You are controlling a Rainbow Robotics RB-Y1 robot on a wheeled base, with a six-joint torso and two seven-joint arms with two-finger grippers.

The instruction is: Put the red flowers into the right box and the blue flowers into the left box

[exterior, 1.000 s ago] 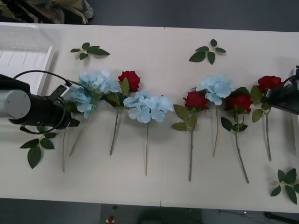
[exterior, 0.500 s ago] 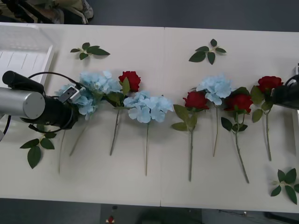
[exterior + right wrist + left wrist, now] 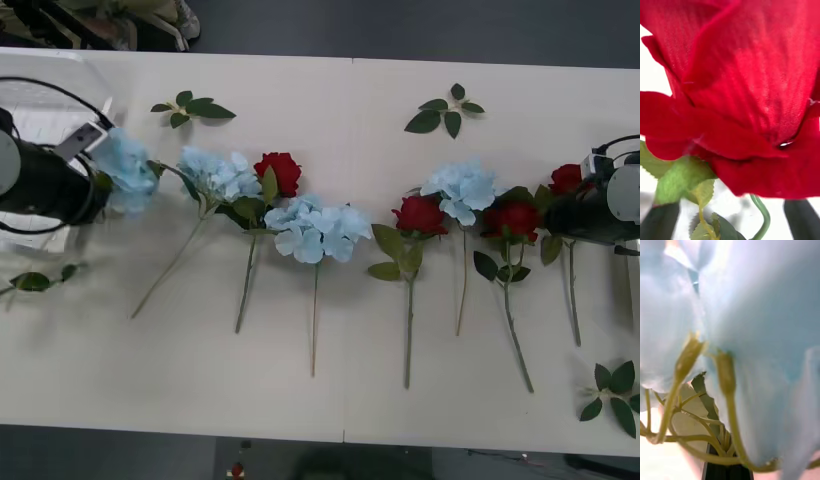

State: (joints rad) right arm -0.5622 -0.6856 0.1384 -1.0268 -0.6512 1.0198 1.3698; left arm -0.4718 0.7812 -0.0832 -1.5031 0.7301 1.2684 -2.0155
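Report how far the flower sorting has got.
Done: nothing yet; no flower is seen in the visible part of the left box. In hand: the left gripper, jaws shut, holds one blue flower beside that box; the right gripper, jaws open, straddles the rightmost red flower. Left: three blue flowers and three other red flowers on the table.

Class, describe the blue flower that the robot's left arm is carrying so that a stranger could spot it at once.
Start at the left box, the white basket at the table's far left. Beside its near corner, the left gripper holds one blue flower. Unlike the other blue flowers lying in the row, this one is off the table, against the arm.
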